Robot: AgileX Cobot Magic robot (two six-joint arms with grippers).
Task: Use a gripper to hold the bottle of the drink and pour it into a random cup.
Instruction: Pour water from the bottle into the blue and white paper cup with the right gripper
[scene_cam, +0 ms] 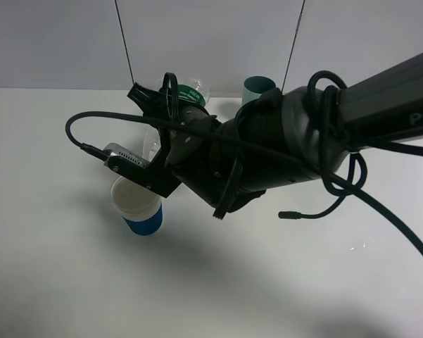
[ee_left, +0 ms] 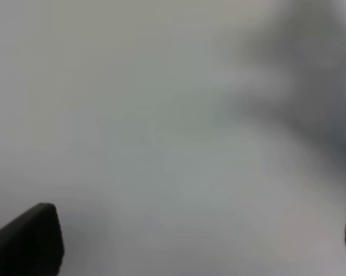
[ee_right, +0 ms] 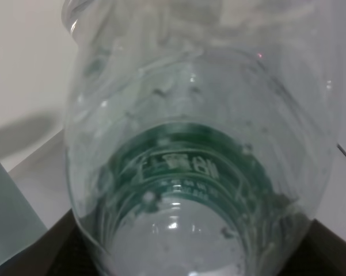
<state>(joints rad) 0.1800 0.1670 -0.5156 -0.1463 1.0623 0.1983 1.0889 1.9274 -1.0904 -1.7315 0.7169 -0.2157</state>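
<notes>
My right gripper (scene_cam: 170, 102) reaches across to the left and is shut on the bottle of the drink (scene_cam: 191, 91), a clear bottle with a dark green label, held tilted in the air. The bottle fills the right wrist view (ee_right: 196, 149). The cup (scene_cam: 137, 204), with a blue lower band and a white rim, stands on the table just below and to the left of the gripper. A clear part (scene_cam: 152, 141) shows between gripper and cup; I cannot tell whether it is the bottle's neck. My left gripper (ee_left: 187, 238) is open over bare table, its arm out of the exterior view.
A teal-green plain cup (scene_cam: 257, 89) stands at the back behind the right arm. The white table (scene_cam: 70, 282) runs to a white wall at the back. Black cables (scene_cam: 352, 190) hang from the right arm over the table's right half.
</notes>
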